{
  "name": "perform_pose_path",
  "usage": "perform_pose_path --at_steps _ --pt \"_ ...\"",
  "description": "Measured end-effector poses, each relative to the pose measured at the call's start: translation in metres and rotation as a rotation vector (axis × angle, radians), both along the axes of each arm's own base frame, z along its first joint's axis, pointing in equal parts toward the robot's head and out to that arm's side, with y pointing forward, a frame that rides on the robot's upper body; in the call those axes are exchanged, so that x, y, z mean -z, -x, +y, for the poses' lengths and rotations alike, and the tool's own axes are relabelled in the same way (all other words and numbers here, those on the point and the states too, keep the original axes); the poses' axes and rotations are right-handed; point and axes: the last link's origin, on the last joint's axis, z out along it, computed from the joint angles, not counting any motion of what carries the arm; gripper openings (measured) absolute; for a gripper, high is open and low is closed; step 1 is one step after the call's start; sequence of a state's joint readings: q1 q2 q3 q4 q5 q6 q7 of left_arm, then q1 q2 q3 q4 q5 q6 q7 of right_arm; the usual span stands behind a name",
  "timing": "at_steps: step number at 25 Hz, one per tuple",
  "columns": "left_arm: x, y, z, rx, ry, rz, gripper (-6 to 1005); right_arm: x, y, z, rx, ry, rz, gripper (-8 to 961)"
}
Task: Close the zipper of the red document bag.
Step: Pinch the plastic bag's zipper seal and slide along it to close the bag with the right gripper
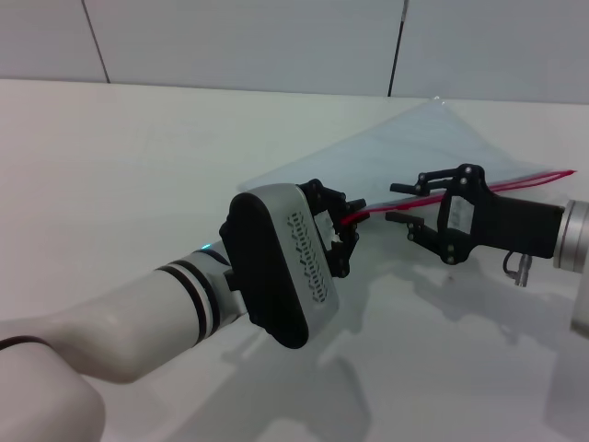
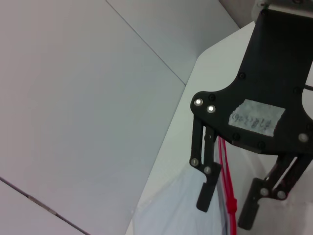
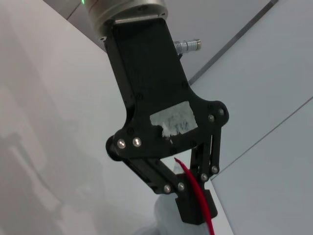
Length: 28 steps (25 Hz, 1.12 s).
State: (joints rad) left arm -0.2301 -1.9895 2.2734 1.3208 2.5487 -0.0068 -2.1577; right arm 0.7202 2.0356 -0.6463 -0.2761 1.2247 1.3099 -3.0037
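Note:
The red document bag [image 1: 433,147] is a pale translucent pouch lifted off the white table, with its zipper [image 1: 525,180] running as a thin red strip along the near edge. My left gripper [image 1: 345,230] is shut on the zipper's left end; the right wrist view shows this gripper [image 3: 193,208] pinching the red strip [image 3: 194,185]. My right gripper [image 1: 401,203] stands open just to the right of it, one finger on each side of the strip. In the left wrist view the same open gripper [image 2: 226,201] straddles the zipper [image 2: 224,161] beside the bag [image 2: 181,205].
The white table [image 1: 138,166] stretches to the left and back, ending at a grey panelled wall [image 1: 239,37]. My left forearm [image 1: 184,304] fills the near left foreground. The right arm's wrist [image 1: 575,235] enters from the right edge.

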Motion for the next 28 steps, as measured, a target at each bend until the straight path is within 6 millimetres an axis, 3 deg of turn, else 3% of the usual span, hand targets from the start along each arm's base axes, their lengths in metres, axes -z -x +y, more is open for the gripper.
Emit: perform_pose_path --at_steps 16,28 --pt "-0.0012 0.0021 0.0004 -0.002 0.0 0.004 48 0.003 0.0014 -0.0025 -0.018 0.023 -0.013 181" --pt "-0.0012 0.002 0.0003 0.002 -0.001 0.007 47 0.0029 0.0016 -0.0017 -0.018 0.02 -0.015 118"
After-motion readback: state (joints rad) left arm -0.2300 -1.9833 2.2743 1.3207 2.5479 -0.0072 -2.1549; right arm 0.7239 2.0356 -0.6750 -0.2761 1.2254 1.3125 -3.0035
